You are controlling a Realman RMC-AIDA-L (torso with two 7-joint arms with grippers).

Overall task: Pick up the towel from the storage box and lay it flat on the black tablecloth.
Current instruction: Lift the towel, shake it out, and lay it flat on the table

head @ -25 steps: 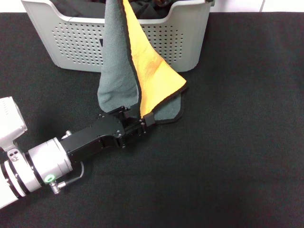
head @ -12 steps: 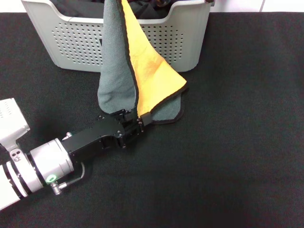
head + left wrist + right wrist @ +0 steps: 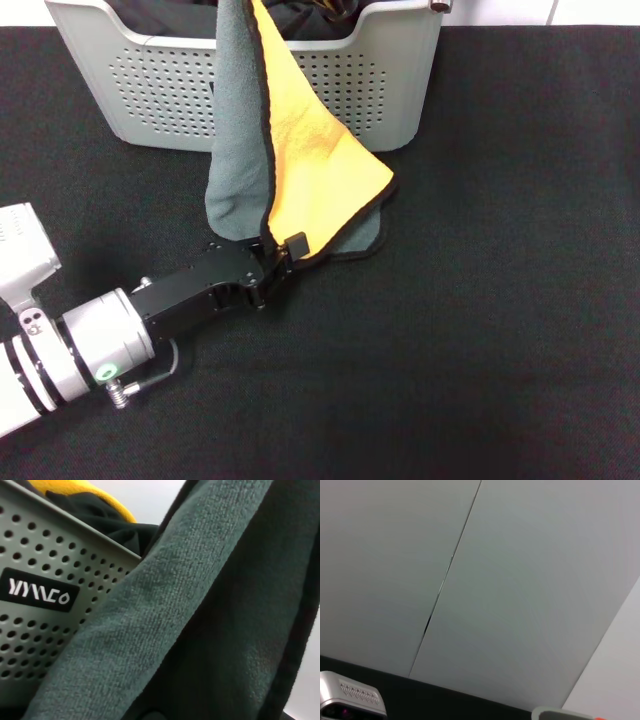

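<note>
The towel [image 3: 320, 165] hangs down from above the head view's top edge, grey side to the left, orange-yellow side to the right. Its lower end rests on the black tablecloth [image 3: 480, 300], in front of the light grey storage box [image 3: 150, 90]. My left gripper [image 3: 275, 258] lies low over the cloth and is shut on the towel's lower corner. The left wrist view is filled by the towel's grey side [image 3: 190, 620], with the box wall [image 3: 40, 555] and its black label [image 3: 37, 591] behind. My right gripper is out of view.
Dark cloth [image 3: 160, 15] lies inside the box; it also shows in the left wrist view [image 3: 100, 515], with a bit of yellow fabric [image 3: 85, 492] above it. The right wrist view shows mostly a pale wall, with a grey device [image 3: 350, 700].
My left gripper has closed on the towel's corner. More of the orange side now faces up.
</note>
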